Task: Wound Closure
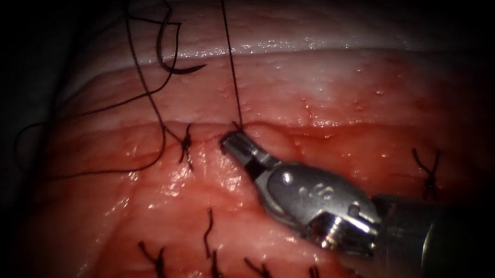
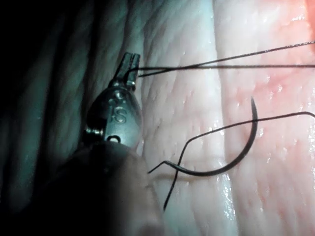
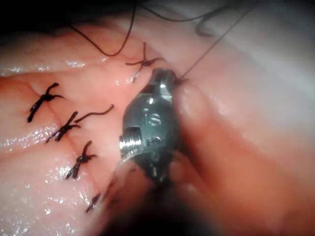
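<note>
- Needle (image 1: 174, 55) lies loose on tissue (image 1: 335, 99) near its far edge, close beside my left tool.
- Right tool (image 1: 232, 142) jaws together at the cut, touching thread (image 1: 228, 48).
- Left tool (image 2: 130, 66) clamps thread.

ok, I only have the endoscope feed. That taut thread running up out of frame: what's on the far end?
Observer: The left tool. Its jaws are shut on the thread.
Operator: One strand?
Observer: Two strands meet at its jaws.
Operator: Needle near it? And the right tool?
Observer: The needle lies free on the pale tissue beside the left tool, untouched and not in the tissue. The right tool has its jaws shut where the thread meets the tissue; I can't tell whether it grips the thread.
</note>
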